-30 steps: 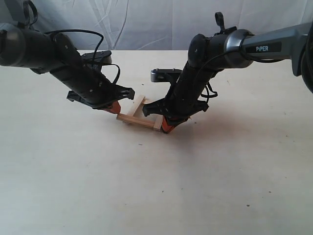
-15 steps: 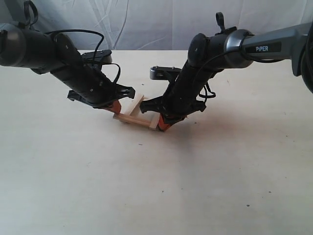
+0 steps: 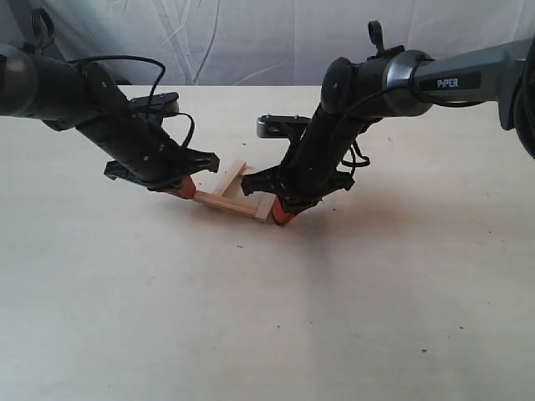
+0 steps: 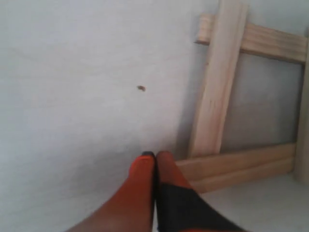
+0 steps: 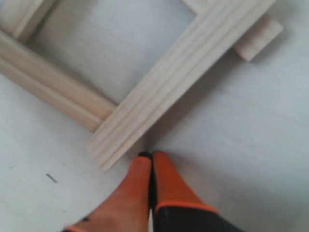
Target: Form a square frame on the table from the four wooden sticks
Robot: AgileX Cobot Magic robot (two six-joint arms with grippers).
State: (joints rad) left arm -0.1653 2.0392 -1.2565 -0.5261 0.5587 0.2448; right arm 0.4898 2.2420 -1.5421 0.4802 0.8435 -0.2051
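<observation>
Sticks all down: four wooden sticks (image 3: 227, 203) lie as a small open square frame (image 3: 236, 177) on the counter (image 3: 251, 317), mid-scene in the exterior view, between the two arms, ends meeting or overlapping at the corners. Left gripper (image 3: 185, 191) is low at the frame's left corner, orange fingers pressed together with nothing between them. In the left wrist view its fingertips (image 4: 145, 162) sit just beside the end of a grooved stick (image 4: 241, 166); touching or barely apart, cannot tell. A crossing stick (image 4: 217, 87) meets the side of that one with its end and lies over a third stick (image 4: 270, 41), whose end pokes out past it. A dark speck (image 4: 140, 88) marks the bare counter nearby. Right gripper (image 3: 282, 216) is low at the frame's near right corner, fingers likewise closed together and empty. In the right wrist view its tips are right at the end corner of a broad stick (image 5: 188, 77); contact cannot be told. The broad stick lies over another stick whose stub (image 5: 258, 36) juts out beyond it. Wrinkled white cloth (image 3: 251, 42) hangs behind the counter.
</observation>
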